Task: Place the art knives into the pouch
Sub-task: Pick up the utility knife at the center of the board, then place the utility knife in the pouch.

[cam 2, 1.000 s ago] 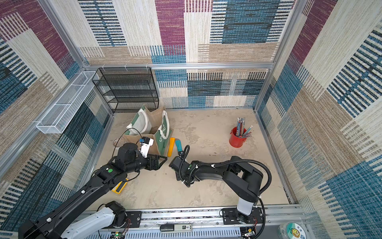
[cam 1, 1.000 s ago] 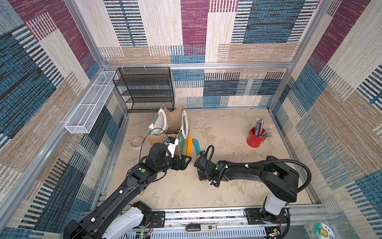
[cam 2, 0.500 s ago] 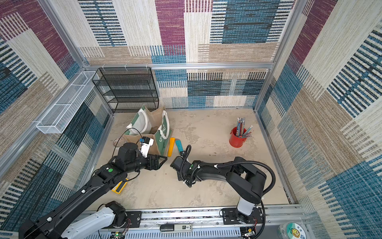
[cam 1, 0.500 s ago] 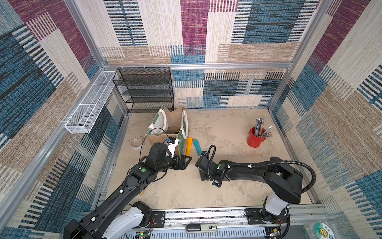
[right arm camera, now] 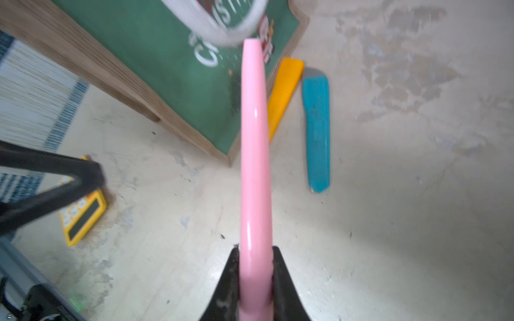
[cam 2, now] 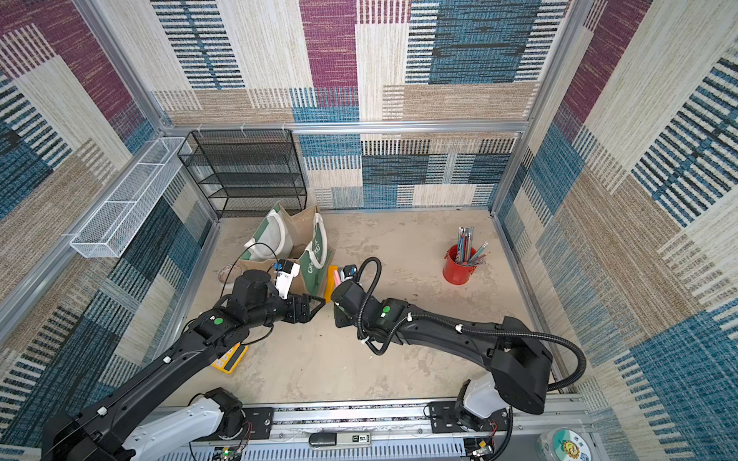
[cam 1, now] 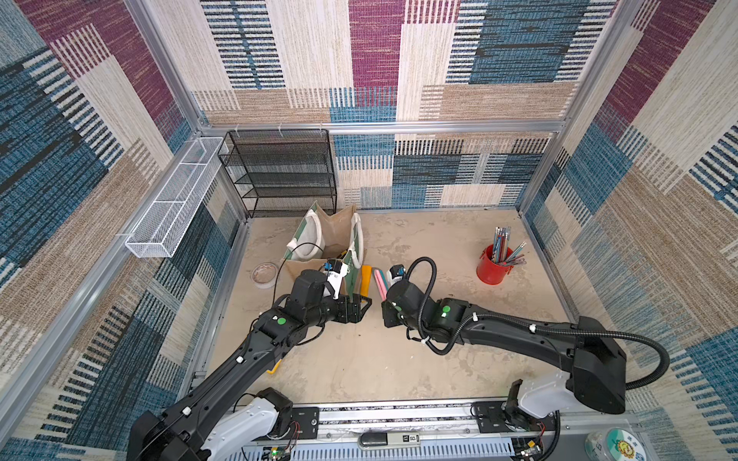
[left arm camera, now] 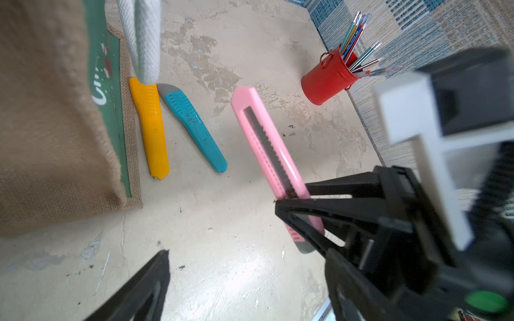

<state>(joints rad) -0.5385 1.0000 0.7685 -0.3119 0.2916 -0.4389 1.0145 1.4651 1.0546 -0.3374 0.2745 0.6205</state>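
My right gripper is shut on a pink art knife, gripped near its grey end and held well above the floor. The knife's long body points toward the pouch. The pouch is a tan burlap tote with green panels and white loop handles, standing open at the back left. The pink knife shows in both top views beside the tote's green side. My left gripper is open and empty, raised beside the tote's near corner, facing the right gripper.
A yellow knife and a teal knife lie on the floor against the tote. A red pen cup stands at the right. A tape roll, a yellow calculator, a black mesh shelf and a white wire basket are on the left.
The right wrist has moved back toward the tote with the pink knife, which now shows past it. The left arm has barely moved.
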